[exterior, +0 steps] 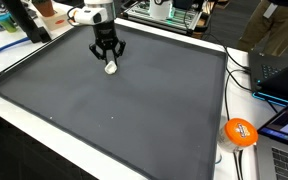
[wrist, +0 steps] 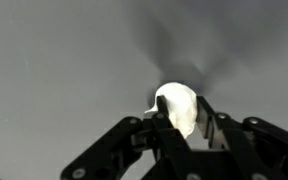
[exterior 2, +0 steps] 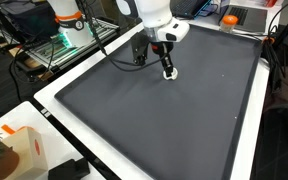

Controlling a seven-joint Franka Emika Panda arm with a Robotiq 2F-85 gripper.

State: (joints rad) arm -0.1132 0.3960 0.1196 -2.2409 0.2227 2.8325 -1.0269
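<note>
Both exterior views overlook the mat (exterior: 134, 110) from different sides, and the wrist view looks closely past the tool (wrist: 184, 120).
</note>
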